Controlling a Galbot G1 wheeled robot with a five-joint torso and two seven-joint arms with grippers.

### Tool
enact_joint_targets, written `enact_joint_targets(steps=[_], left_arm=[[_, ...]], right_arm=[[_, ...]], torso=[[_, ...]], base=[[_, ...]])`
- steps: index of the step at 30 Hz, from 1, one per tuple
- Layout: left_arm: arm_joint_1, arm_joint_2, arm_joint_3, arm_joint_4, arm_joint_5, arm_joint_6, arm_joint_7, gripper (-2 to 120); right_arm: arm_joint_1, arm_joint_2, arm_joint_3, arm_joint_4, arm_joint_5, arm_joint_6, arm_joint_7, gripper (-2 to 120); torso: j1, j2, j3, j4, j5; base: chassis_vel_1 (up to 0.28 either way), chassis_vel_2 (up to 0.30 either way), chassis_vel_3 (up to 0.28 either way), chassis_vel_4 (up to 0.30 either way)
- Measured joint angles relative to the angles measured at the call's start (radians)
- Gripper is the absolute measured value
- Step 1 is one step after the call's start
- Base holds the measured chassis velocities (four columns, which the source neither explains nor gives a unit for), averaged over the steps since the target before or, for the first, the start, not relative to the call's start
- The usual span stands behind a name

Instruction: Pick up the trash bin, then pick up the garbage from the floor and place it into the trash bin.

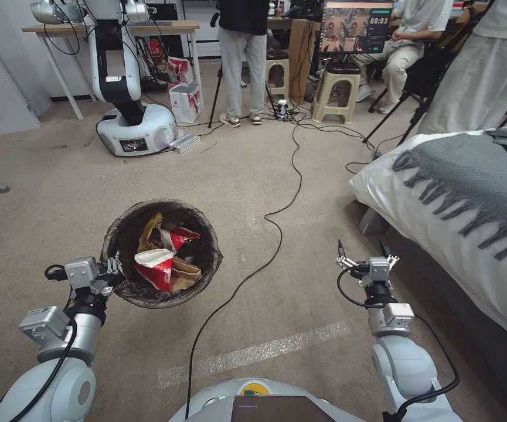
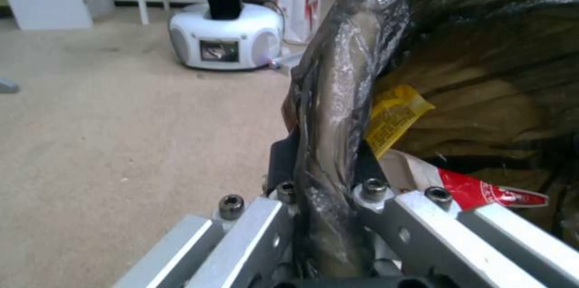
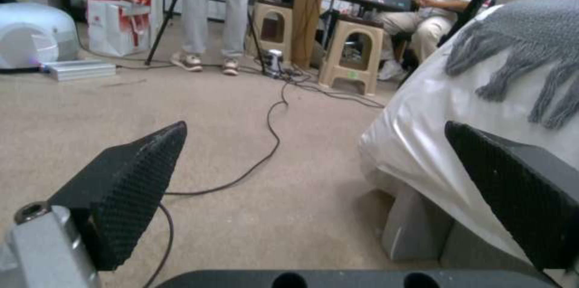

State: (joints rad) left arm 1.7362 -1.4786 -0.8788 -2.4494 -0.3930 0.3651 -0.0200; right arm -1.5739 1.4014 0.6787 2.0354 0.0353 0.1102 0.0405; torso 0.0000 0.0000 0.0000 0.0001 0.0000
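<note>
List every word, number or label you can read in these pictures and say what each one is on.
"00:03": timer on the monitor at the back of the room.
Red wrapper in the trash bin, held at its rim by the left gripper: print too small to read.
Yellow wrapper: print blurred.
Red-and-white shopping bags: print unreadable.
Right gripper: no markings.

I see beige carpet floor (image 1: 60, 193): black cable (image 1: 276, 217) across it, clear tape strip (image 1: 253, 354) nr my base.

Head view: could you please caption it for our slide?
Left gripper clamps the round bag-lined trash bin's rim; right gripper open above beige carpet.
</note>
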Motion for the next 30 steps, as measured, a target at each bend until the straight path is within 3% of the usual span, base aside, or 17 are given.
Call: enact_joint_targets(steps=[6,7,9,10,11,12,15,24,30], left_arm=[[-0.056,0.039,0.0,-0.007,-0.084,0.188,-0.072,0],[-0.056,0.039,0.0,-0.007,-0.084,0.188,-0.072,0],[-0.096,0.075,-0.012,-0.011,-0.141,0.295,-0.131,0],[-0.096,0.075,-0.012,-0.011,-0.141,0.295,-0.131,0],[-0.133,0.108,-0.024,-0.014,-0.212,0.358,-0.195,0],[-0.154,0.13,-0.029,-0.013,-0.262,0.37,-0.24,0],[-0.169,0.153,-0.031,0.003,-0.288,0.38,-0.274,0],[-0.182,0.192,-0.033,0.091,-0.318,0.38,-0.295,0],[-0.194,0.221,-0.029,0.136,-0.42,0.375,-0.371,0]], right_arm=[[-0.002,0.006,-0.003,-0.005,-0.004,0.006,-0.001,100],[-0.002,0.006,-0.003,-0.005,-0.004,0.006,-0.001,100],[-0.004,0.007,-0.003,-0.008,-0.008,0.011,-0.003,100],[-0.004,0.007,-0.003,-0.008,-0.008,0.011,-0.003,100],[-0.006,0.01,-0.003,-0.009,-0.009,0.012,-0.003,100],[-0.009,0.011,-0.004,-0.009,-0.01,0.014,-0.003,100],[-0.012,0.013,-0.005,-0.009,-0.011,0.015,-0.003,100],[-0.023,0.016,-0.009,-0.011,-0.017,0.023,-0.002,100],[-0.033,0.02,-0.013,-0.004,-0.023,0.027,-0.001,100]], torso=[[0.0,0.0,0.0,-0.0001,-0.0001],[0.0,0.0,0.0,-0.0001,-0.0001],[0.0,0.0,0.0,-0.0001,-0.0002],[0.0,0.0,0.0,-0.0001,-0.0002],[0.0,0.0,0.0,-0.0004,-0.0002],[0.0,0.0,0.0,-0.0003,-0.0002],[0.0,0.0,0.0,-0.0004,-0.0001],[0.0,0.0,0.0,0.0,-0.0002],[0.0,0.0,0.0,-0.0003,-0.0002]], base=[[0.0,0.0,0.0,0.0],[0.0,0.0,0.0,0.0],[0.0,0.0,0.0,0.0],[0.0,0.0,0.0,0.0],[0.0,0.0,0.0,0.0],[0.0,0.0,0.0,0.0],[0.0,0.0,0.0,0.0],[0.0,0.0,0.0,0.0],[0.0,0.0,0.0,0.0]])
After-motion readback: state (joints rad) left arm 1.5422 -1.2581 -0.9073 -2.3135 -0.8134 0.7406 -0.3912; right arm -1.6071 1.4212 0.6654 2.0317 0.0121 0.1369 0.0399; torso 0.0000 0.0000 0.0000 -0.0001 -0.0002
